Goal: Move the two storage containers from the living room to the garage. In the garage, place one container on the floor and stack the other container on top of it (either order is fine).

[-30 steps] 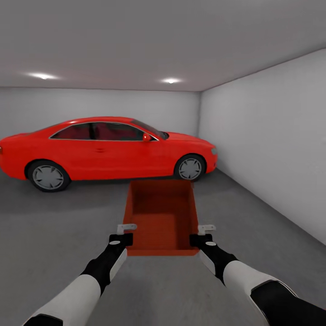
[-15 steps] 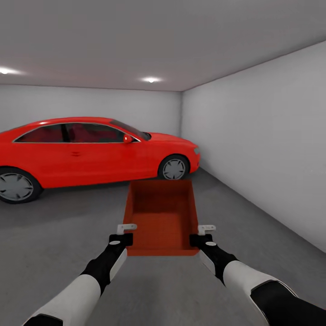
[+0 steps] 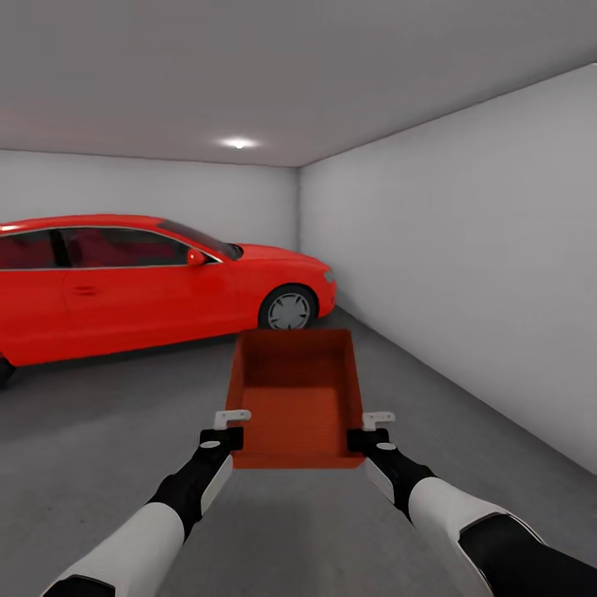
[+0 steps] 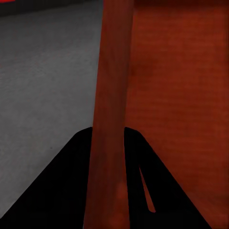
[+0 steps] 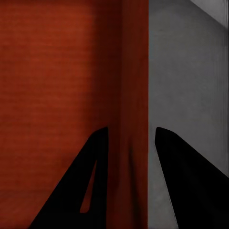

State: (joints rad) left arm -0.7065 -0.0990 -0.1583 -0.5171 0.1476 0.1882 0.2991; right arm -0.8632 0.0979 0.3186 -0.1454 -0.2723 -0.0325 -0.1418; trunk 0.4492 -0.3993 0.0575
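Held level above the garage's grey concrete floor [image 3: 99, 464], a red-orange storage container [image 3: 298, 398] runs lengthwise ahead of the robot, the left gripper [image 3: 232, 427] clamped on a side wall, the right gripper open around the other.

Both arms stretched forward, left gripper [image 3: 233, 429] clamped on a container [image 3: 296, 396] side wall, right gripper open around the opposite one.

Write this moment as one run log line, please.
place: garage | left gripper: shut on storage container | right gripper: open around storage container's side wall | nearby: red car
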